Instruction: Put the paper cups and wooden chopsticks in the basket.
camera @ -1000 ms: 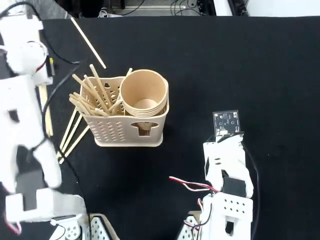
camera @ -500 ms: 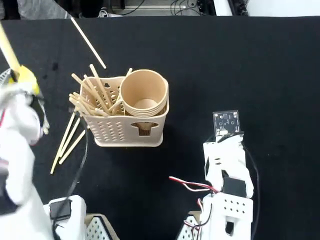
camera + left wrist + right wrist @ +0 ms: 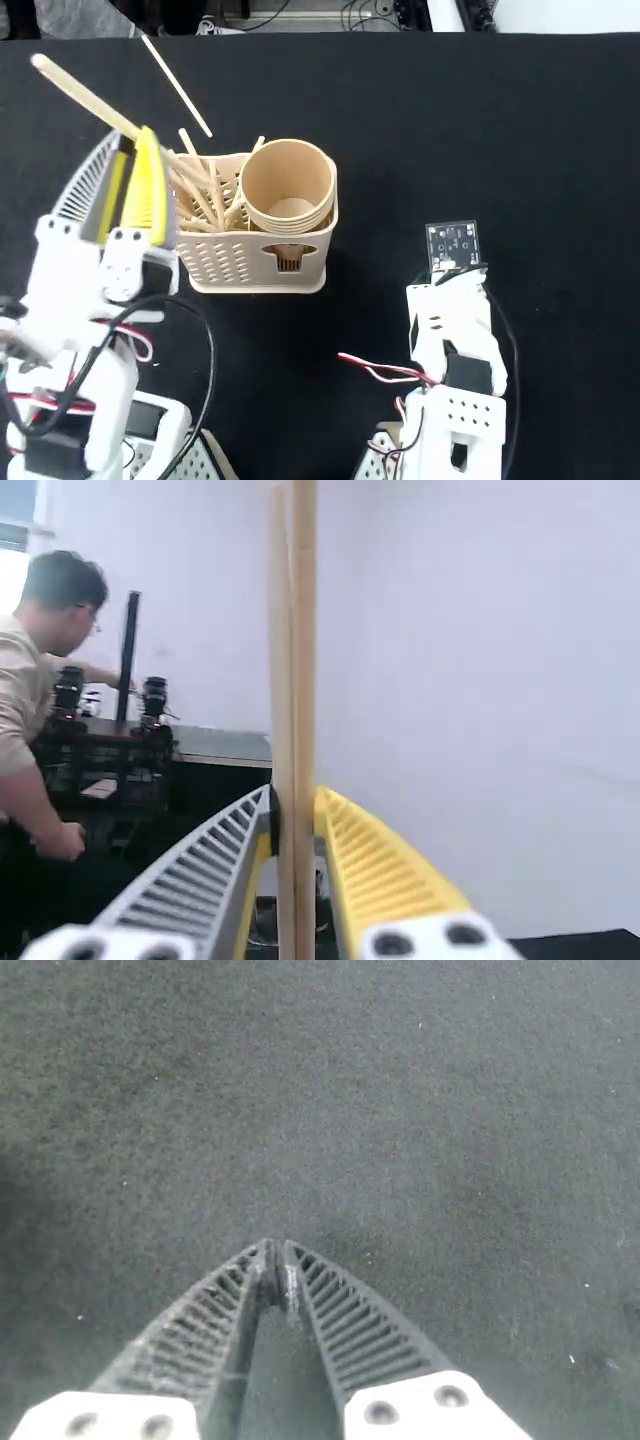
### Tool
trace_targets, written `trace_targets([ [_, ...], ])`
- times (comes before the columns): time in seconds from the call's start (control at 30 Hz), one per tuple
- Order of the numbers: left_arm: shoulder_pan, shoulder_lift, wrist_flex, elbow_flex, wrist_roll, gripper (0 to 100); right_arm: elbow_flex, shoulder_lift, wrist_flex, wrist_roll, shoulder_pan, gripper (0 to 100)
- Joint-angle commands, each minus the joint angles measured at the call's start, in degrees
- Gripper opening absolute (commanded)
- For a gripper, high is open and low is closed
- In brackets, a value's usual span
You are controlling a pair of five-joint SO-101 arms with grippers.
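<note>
**Item 1. Left gripper** (image 3: 133, 140). Mine, raised above the desk (image 3: 450, 120) by its left edge, just beside the basket's left end. Jaws narrow, pinched on the held chopsticks (image 3: 296, 680). These are two sticks lying flat against each other. Their long free end slants up toward the far left corner, and the short end points at the basket.

**Item 2. Right gripper** (image 3: 270, 1252). Mine, over bare black cloth toward the near edge, right of the middle. Jaws closed tip to tip, with nothing between them.

**Item 3. Basket** (image 3: 250, 262). Perforated, beige, standing upright left of the desk's middle.

**Item 4. Paper cups** (image 3: 288, 182). A nested stack, upright in the basket's right part, mouth up.

**Item 5. Stored chopsticks** (image 3: 192, 188). A loose bundle leaning in the basket's left part, tips fanned out over the rim.

**Item 6. Loose chopstick** (image 3: 176, 86). Lies flat near the far edge, beyond the basket and apart from it.

**Handling note, my judgement.**
- The sticks look light, stiff, thin and smooth, so they are liable to swivel or slide in a pinch.
- A hold near mid-length would keep them from tipping. My present hold sits nearer one end, so the long end may swing.
- The loose stick lies flat on the cloth and needs a low, square pinch across its width.
- The cups look light and easily crushed.
</note>
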Motion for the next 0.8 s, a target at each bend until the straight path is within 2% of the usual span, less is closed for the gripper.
trace_targets([
  [0.0, 1.36, -0.18, -1.85, 4.53, 0.44, 3, -0.22, -0.84, -1.05, -0.18, 0.35, 1.2],
  [0.17, 1.27, -0.79, -1.76, 10.51, -0.79, 3, -0.22, -0.84, -1.05, -0.18, 0.35, 1.2],
  [0.37, 1.27, -0.79, -1.05, 12.18, -3.69, 5, -0.22, -0.84, -1.05, -0.18, 0.35, 1.2],
  [0.53, -1.36, -0.79, 6.07, 9.54, 1.23, 18, -0.22, -0.84, -1.05, -0.18, 0.35, 1.2],
  [0.67, -6.20, -0.70, 12.57, 3.74, 2.55, 20, -0.22, -0.84, -1.05, -0.18, 0.35, 1.2],
  [0.77, -11.38, -0.18, 22.07, -4.79, 2.29, 20, -0.22, -0.84, -1.05, -0.18, 0.35, 1.2],
])
